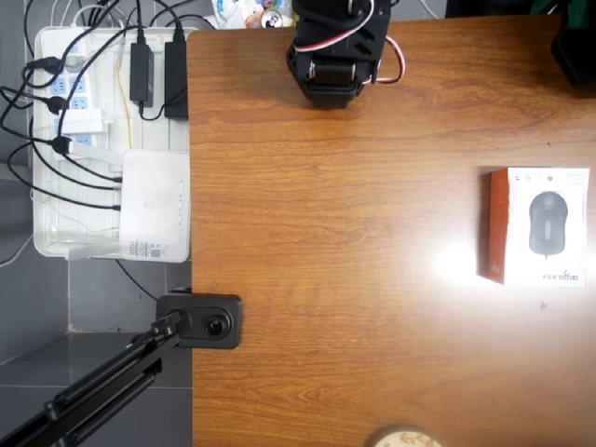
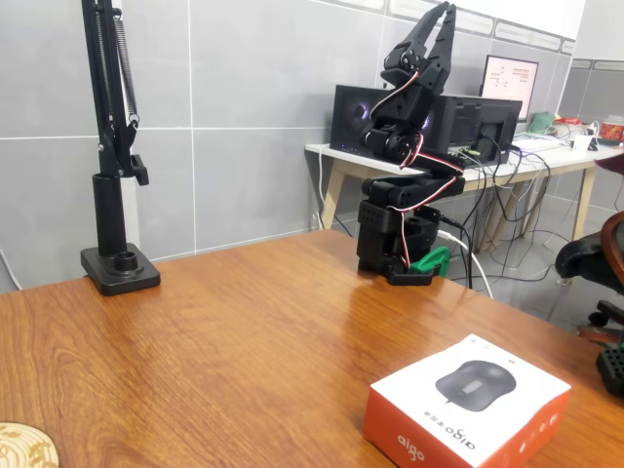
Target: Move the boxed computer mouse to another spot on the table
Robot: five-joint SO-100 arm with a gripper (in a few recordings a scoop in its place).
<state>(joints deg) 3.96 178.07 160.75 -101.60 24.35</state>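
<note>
The boxed computer mouse (image 1: pixel 540 226) lies flat near the right edge of the table (image 1: pixel 326 242) in the overhead view. It is a white carton printed with a dark mouse, with a reddish-brown side. In the fixed view the box (image 2: pixel 468 405) sits at the near right corner of the table (image 2: pixel 244 331). The black arm (image 1: pixel 335 51) stands folded at the table's far edge, well away from the box. Its gripper (image 2: pixel 444 14) points straight up, high above the base, with the jaws together and nothing held.
Off the table's left side in the overhead view, a white tray (image 1: pixel 51 237) holds power strips, cables and a white router box (image 1: pixel 155 205). A black stand base (image 1: pixel 207 321) (image 2: pixel 119 268) sits at that edge. A round woven mat (image 1: pixel 402 438) (image 2: pixel 24 447) lies at the near edge.
</note>
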